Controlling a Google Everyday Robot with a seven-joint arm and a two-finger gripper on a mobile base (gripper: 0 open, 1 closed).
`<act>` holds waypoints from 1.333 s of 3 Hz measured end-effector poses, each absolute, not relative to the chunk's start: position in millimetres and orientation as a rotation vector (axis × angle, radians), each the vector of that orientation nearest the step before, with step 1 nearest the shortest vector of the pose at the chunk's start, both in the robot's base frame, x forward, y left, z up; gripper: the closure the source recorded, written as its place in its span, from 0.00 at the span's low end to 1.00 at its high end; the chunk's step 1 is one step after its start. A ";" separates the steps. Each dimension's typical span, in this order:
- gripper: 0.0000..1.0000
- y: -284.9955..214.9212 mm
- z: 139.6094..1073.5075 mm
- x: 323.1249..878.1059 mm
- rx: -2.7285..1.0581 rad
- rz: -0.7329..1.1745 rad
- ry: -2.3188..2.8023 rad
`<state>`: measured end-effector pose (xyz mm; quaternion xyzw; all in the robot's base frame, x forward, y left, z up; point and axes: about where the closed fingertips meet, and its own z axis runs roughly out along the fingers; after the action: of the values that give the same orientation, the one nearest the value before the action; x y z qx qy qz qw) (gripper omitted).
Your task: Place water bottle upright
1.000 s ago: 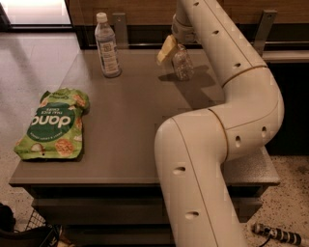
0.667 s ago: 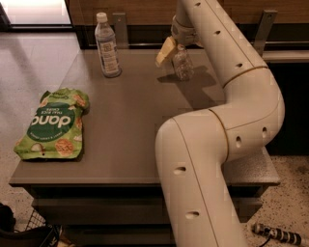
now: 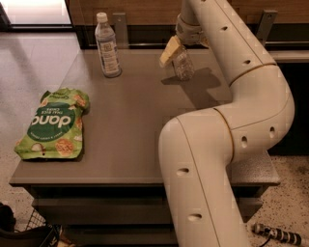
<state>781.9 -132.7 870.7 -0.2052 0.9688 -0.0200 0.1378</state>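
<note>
Nothing moved, gripper [image 3: 176,52] at upright water bottle [image 3: 183,66], not gripping it, taller bottle [image 3: 107,47], snack bag [image 3: 53,123] apart

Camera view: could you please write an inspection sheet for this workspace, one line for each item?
Surface: grey-brown tabletop.
Job's things: small clear ribbed plastic water bottle, seemingly upright near the far edge, top hidden by the gripper.
Clutter: taller bluish bottle with white cap, upright, far left; green snack bag, lying flat at left.
Grippers: gripper at the water bottle's top; not gripping it.
Cables: striped cable-like thing on floor, lower right.
Surroundings: speckled floor; wooden wall panel behind.
</note>
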 end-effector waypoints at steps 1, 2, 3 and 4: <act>0.00 -123.2 868.0 781.0 -0.595 0.070 2.783; 0.00 -96.1 883.6 789.4 -0.586 0.187 2.706; 0.00 -93.6 880.8 794.9 -0.583 0.189 2.693; 0.00 -93.8 877.1 800.5 -0.556 0.199 2.684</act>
<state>800.5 -93.8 877.1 -0.1984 0.9578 0.0709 0.1955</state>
